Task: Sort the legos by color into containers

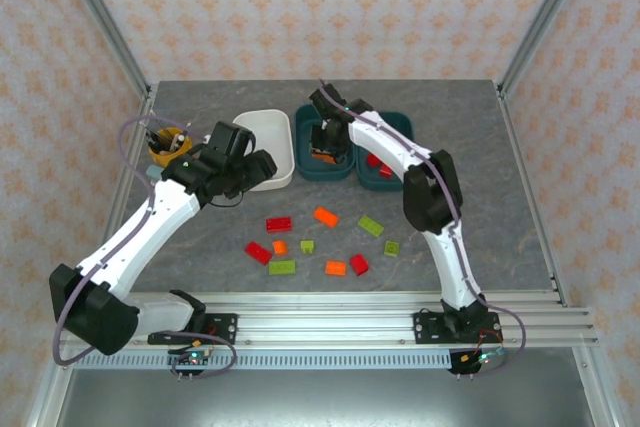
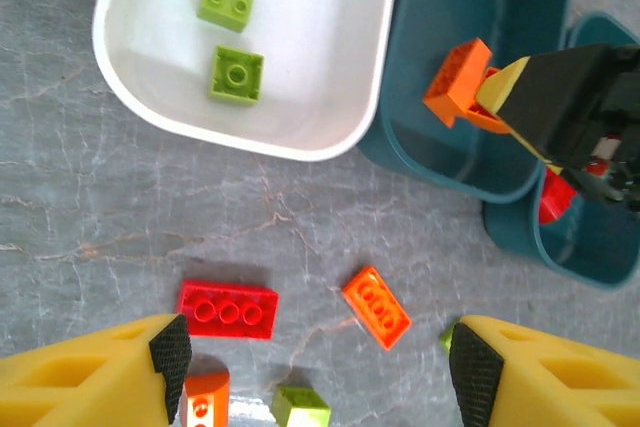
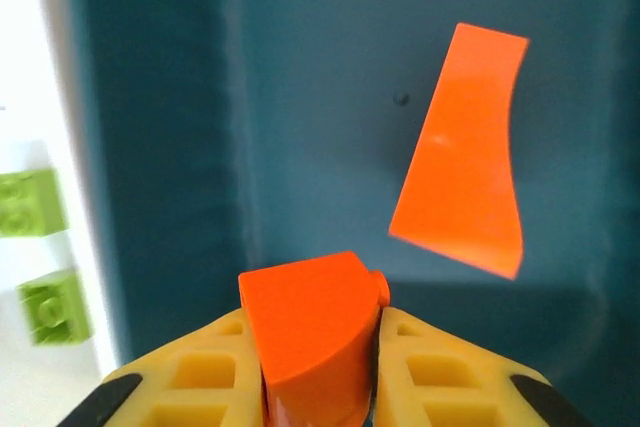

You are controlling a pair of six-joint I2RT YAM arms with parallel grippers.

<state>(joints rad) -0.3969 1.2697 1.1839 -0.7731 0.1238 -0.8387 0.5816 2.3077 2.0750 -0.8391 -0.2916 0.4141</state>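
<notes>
grey stone-look table (image 1: 480,197), sorting looks roughly a third done: white tub (image 1: 272,142), at 11 o'clock from the loose scatter, holds two lime bricks (image 2: 237,75); middle teal tub (image 2: 440,7) at 12 has one orange piece (image 3: 460,157), right gripper (image 3: 322,367) clamping an orange brick (image 3: 305,312) above it; right teal tub (image 2: 590,237) at 1 holds red bricks (image 1: 373,160). about ten legos (image 1: 326,215) lie loose; left gripper (image 2: 315,357) hangs open over them.

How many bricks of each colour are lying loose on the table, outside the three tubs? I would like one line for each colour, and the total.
Red bricks: 3
Orange bricks: 3
Lime green bricks: 4
Total: 10
</notes>
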